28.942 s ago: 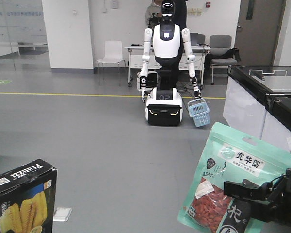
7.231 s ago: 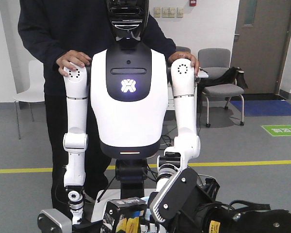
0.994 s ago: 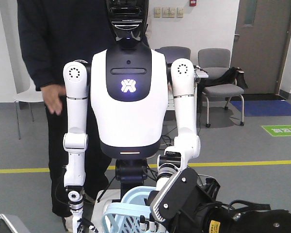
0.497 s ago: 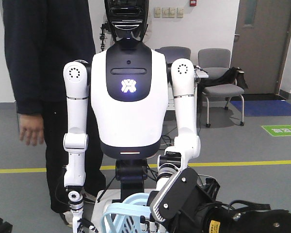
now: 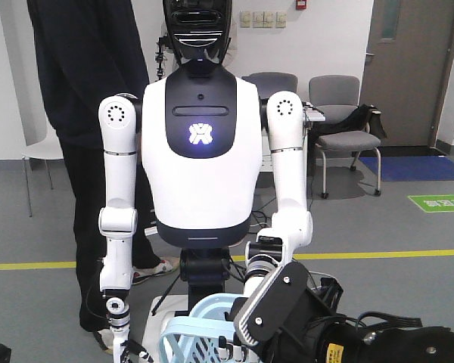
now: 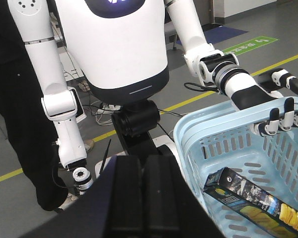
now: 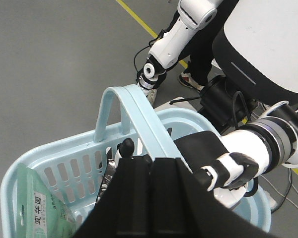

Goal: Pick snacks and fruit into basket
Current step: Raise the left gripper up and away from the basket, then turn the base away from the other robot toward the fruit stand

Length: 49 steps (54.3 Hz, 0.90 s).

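The light blue basket [image 5: 188,334] hangs low in front of me, held by a white humanoid robot [image 5: 200,136]. In the left wrist view a black box with yellow wafer rolls [image 6: 253,197] lies inside the basket [image 6: 216,131]. My left gripper [image 6: 145,159] is shut and empty, just left of the rim. In the right wrist view a teal pouch [image 7: 34,204] leans inside the basket [image 7: 54,149]. My right gripper [image 7: 150,161] is shut and empty above the basket, beside the raised handle [image 7: 139,116]. No fruit is in view.
The humanoid's black-and-white hand [image 6: 282,113] grips the basket's top. A person in dark clothes [image 5: 91,83] stands behind it. Chairs [image 5: 340,113] and a door [image 5: 405,68] stand at the back. A yellow line [image 5: 386,255] crosses the grey floor.
The person behind the humanoid has shifted, and his hand no longer shows beside it. The basket, the humanoid and my right arm have stayed put.
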Tool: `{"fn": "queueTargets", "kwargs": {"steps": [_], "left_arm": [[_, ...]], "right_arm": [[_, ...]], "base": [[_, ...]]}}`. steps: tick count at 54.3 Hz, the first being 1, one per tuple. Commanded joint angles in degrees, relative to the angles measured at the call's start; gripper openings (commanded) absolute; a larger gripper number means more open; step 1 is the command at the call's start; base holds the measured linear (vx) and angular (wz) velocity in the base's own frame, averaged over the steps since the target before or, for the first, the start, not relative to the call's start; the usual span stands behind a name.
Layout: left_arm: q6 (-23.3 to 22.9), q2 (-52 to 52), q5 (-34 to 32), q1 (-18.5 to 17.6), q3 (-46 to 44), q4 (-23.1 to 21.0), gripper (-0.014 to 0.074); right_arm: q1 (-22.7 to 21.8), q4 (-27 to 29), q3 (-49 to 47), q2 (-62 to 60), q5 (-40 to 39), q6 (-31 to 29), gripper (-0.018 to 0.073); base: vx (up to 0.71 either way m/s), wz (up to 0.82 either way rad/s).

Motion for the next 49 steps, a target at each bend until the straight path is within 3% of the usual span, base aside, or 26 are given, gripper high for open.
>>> {"fn": "queueTargets", "kwargs": {"steps": [1, 49], "left_arm": [[-0.44, -0.21, -3.19, 0.04, -1.87, -0.57, 0.0003], [-0.44, -0.21, -3.19, 0.04, -1.87, -0.57, 0.0003]], "right_arm": [[-0.03, -2.71, -1.72, -2.34, 0.95, -0.21, -0.0013], [-0.03, -2.71, -1.72, -2.34, 1.17, -0.21, -0.0013]], "base": [[0.00, 0.00], [-0.04, 0.00]]}}
